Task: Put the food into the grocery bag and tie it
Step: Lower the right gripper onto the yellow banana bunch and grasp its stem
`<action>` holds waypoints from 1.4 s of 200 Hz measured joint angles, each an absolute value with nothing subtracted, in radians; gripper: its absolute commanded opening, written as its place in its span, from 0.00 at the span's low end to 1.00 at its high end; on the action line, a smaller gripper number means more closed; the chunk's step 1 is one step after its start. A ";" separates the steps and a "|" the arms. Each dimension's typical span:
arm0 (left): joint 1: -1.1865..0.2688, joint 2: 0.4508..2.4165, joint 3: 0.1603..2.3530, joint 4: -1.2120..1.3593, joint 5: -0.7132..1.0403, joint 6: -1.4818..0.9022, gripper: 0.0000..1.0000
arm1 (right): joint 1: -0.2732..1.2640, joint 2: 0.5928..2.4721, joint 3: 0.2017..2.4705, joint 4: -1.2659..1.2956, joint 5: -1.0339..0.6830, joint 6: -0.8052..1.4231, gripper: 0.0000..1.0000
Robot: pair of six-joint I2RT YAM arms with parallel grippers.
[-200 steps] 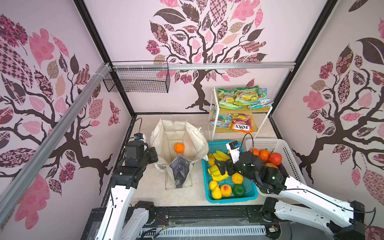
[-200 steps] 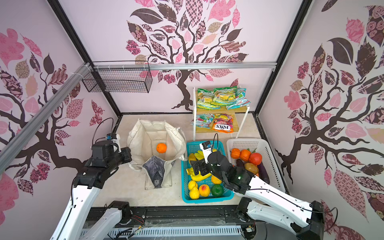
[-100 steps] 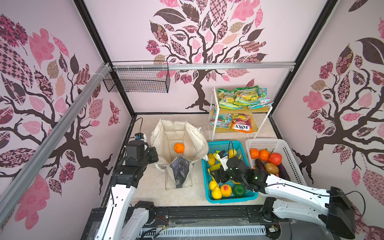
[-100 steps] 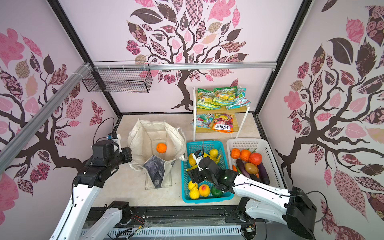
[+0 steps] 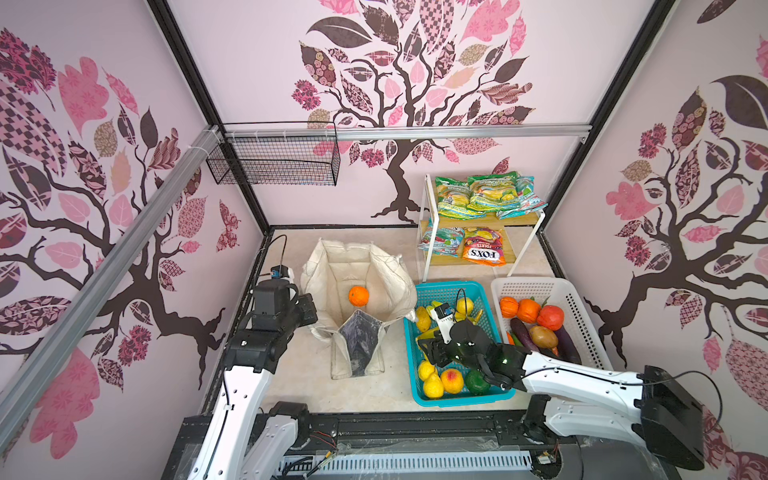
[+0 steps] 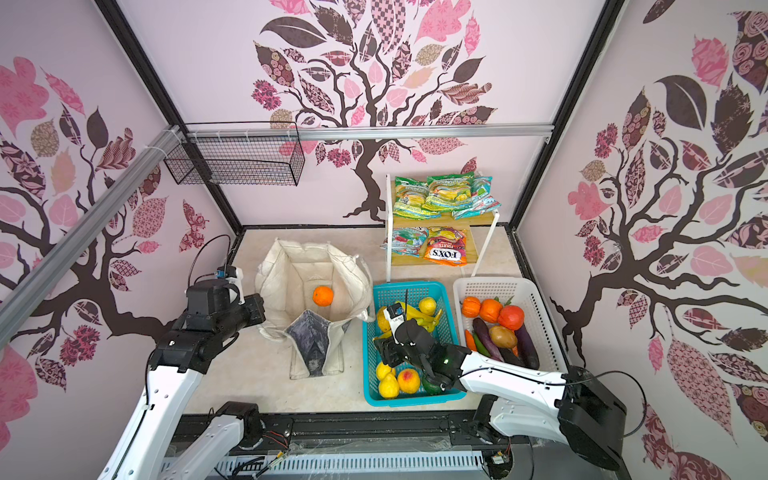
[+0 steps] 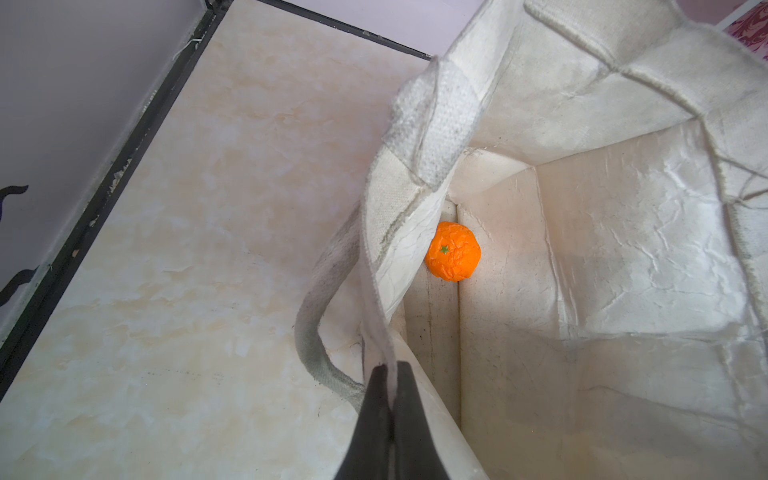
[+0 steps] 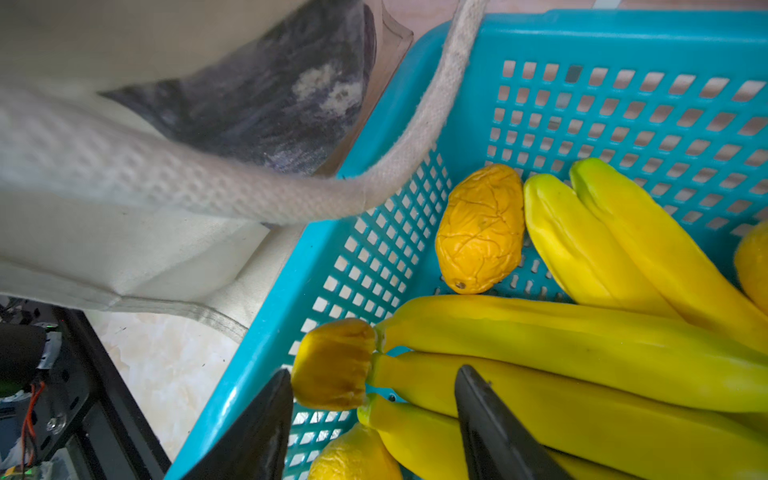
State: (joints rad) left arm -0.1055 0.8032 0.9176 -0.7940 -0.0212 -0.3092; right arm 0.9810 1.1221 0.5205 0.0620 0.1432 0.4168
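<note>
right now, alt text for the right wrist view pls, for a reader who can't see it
Two dark right fingers stand open either side of the brown stem end of a yellow banana bunch in a teal basket. A wrinkled orange-yellow fruit lies beside it, and the cream strap of the grocery bag crosses the basket's rim.

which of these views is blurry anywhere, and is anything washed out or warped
Right wrist view: the grocery bag fabric nearest the lens is soft, while the banana bunch and teal basket are sharp. Left wrist view: crisp on the orange, with the bag lining beside it brightly lit, close to washed out. Both top views: wide-angle stretch toward the edges, even light, no motion blur.
</note>
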 measured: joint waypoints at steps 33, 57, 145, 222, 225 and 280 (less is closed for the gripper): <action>-0.105 0.805 0.918 -0.794 -0.021 -0.309 0.00 | 0.984 1.140 0.521 0.069 0.168 0.430 0.63; -0.105 0.809 0.918 -0.794 -0.021 -0.309 0.00 | 0.995 1.140 0.521 0.087 0.184 0.431 0.65; -0.105 0.813 0.918 -0.794 -0.021 -0.306 0.00 | 1.054 1.196 0.561 0.090 0.306 0.502 0.56; -0.105 0.813 0.918 -0.794 -0.021 -0.306 0.00 | 1.111 1.288 0.591 0.080 0.416 0.557 0.68; -0.105 0.813 0.918 -0.794 -0.021 -0.306 0.00 | 1.112 1.288 0.591 0.080 0.420 0.557 0.68; -0.105 0.813 0.918 -0.794 -0.021 -0.306 0.00 | 1.114 1.370 0.591 0.150 0.482 0.563 0.65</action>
